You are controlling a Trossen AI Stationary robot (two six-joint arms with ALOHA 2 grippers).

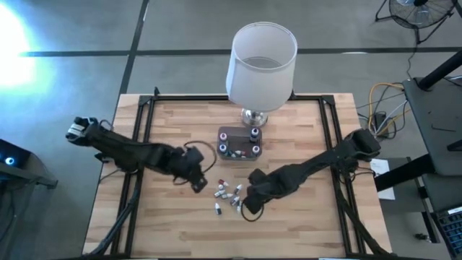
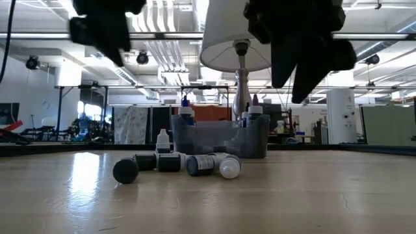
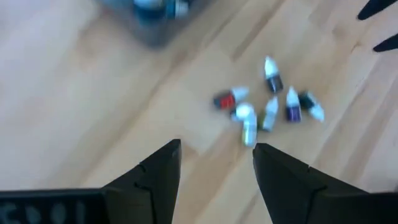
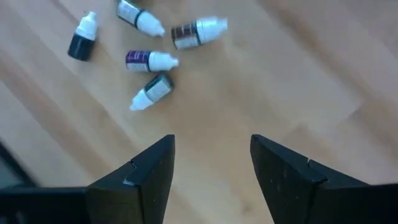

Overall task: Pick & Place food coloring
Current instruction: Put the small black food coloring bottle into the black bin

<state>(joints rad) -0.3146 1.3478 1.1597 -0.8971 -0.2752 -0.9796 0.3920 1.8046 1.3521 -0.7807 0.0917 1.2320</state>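
The food coloring bottles point(image 1: 227, 193) lie in a loose cluster on the wooden bench point(image 1: 166, 123), a little nearer than its middle — small dropper bottles, all but one on their sides, white tips pointing different ways, with red, purple and dark bodies. In the low view the same cluster point(image 2: 175, 164) sits in front of a small clear tub point(image 2: 218, 138). The tub point(image 1: 240, 142) stands just beyond the cluster, toward the far edge, and a few more bottles stand upright inside it, caps up. Right behind the tub is a lamp point(image 1: 261, 61) with a big white shade on a shiny base.

The left end effector point(image 1: 199, 181) hangs over the bench just left of the cluster, fingers partly open and holding nothing; its wrist view looks past the two dark fingers point(image 3: 163, 174) to the scattered bottles point(image 3: 268, 102) beyond. The right end effector point(image 1: 247, 206) hovers at the near right of the cluster — its fingers point(image 4: 146, 177) also stand apart with bare wood between them, and five bottles point(image 4: 149, 59) lie just ahead of it, none touched.
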